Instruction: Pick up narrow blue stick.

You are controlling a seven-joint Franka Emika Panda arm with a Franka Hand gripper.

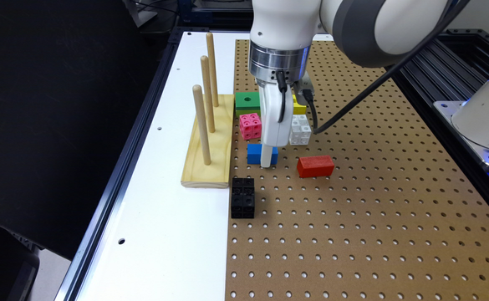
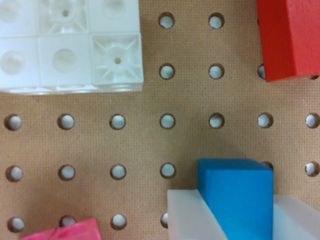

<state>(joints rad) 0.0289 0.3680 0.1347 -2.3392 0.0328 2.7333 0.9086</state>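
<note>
the gripper (image 1: 266, 161) is down on the pegboard (image 1: 352, 217), its two white fingers (image 2: 192, 217) set on either side of the blue stick (image 2: 237, 195) and seemingly touching it. red block (image 1: 315, 166) lies near the gripper; white cube block (image 2: 70, 45) sits apart.

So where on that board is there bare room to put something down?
Roomiest: the pegboard in front of the red block and black block. Crowded: around the blue stick, with pink, white and green blocks close behind it.
</note>
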